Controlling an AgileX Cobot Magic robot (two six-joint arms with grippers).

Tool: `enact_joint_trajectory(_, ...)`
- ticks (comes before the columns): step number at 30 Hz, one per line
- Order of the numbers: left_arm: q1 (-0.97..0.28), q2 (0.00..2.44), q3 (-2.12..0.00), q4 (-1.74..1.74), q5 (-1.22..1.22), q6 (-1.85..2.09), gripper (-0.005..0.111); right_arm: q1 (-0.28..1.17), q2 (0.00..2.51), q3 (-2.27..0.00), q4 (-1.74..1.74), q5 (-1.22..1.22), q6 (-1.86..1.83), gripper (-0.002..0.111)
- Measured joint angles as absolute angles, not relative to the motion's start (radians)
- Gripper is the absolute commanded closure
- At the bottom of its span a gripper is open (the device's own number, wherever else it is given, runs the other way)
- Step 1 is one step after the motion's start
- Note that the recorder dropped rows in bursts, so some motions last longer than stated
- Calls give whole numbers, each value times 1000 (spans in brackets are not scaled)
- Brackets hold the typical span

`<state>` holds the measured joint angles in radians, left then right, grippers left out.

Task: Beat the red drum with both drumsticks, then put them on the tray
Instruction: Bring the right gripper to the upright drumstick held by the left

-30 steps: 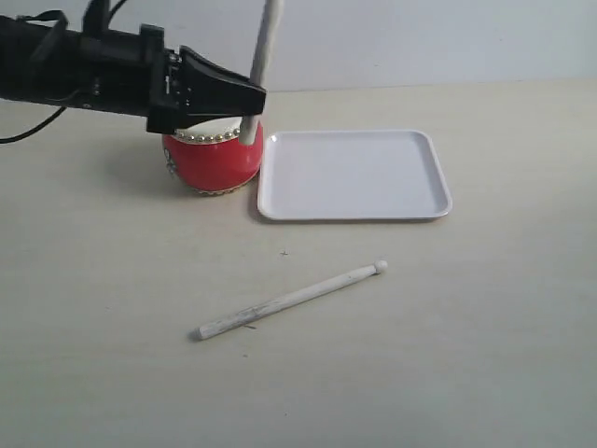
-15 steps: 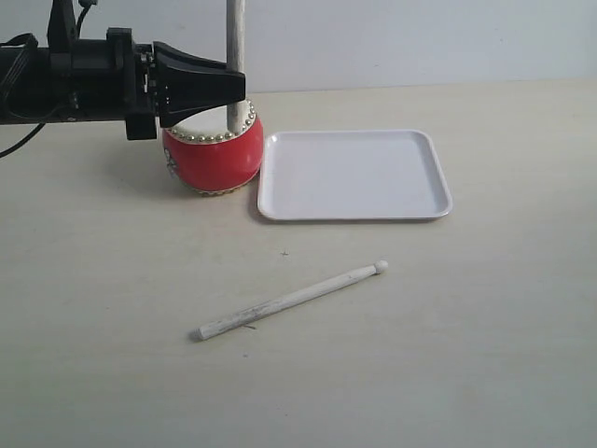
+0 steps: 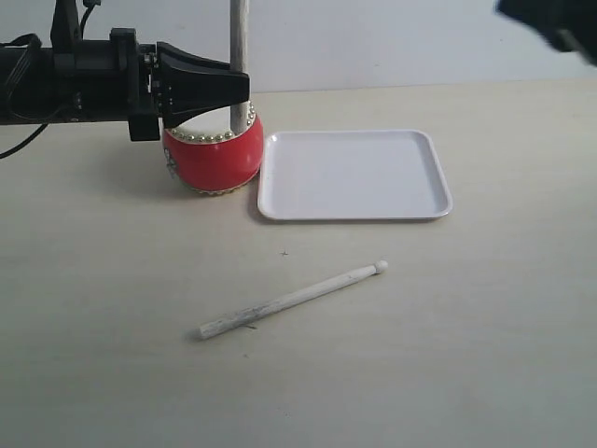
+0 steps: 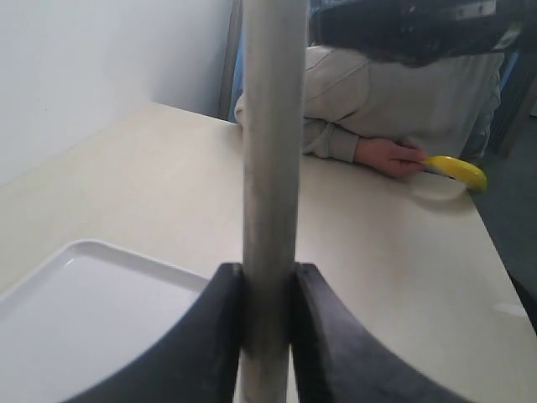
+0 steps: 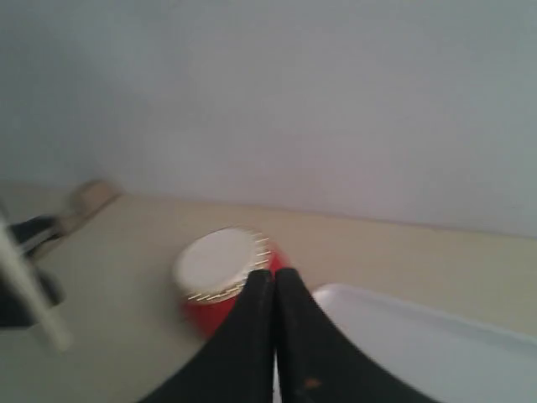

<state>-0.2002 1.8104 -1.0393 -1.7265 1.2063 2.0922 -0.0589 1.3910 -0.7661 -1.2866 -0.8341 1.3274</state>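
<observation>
Our left gripper (image 3: pixel 238 89) pinches one drumstick (image 3: pixel 240 37) upright, its lower end at the top of the red drum (image 3: pixel 213 161); the black fingers (image 3: pixel 205 86) hide part of that cream skin above gold studs. Our right gripper (image 5: pixel 273 290) hangs high, jaws pressed together. We see the white tray (image 3: pixel 354 175) just beside the drum, the other drumstick (image 3: pixel 291 300) lying apart on the table (image 3: pixel 485 336).

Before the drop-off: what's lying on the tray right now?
Nothing: the tray shows bare from rim to rim in the exterior view, no part covered. One drumstick lies on the table, off the tray; the left gripper holds the other drumstick.
</observation>
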Motion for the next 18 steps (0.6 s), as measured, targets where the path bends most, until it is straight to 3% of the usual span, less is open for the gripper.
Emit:
enact_joint_trajectory(3,-200,1810,-1039,-1726,1206,2092,107,-59,1600,-873,-1341,-1103,1313,108)
enact_joint_trajectory(8,-200,1810,-1039,-1726,1206,2092,107,-26,1781,-993,-1395,-1181,1202,103)
enact_joint_trajectory(17,-200,1810,-1039,-1726,1206,2092,107,126,1821,-1051,-1409,-1209,1043,42)
enact_joint_trajectory(18,-200,1810,-1039,-1726,1206,2092,107,149,1821,-1051,-1409,-1211,1038,40)
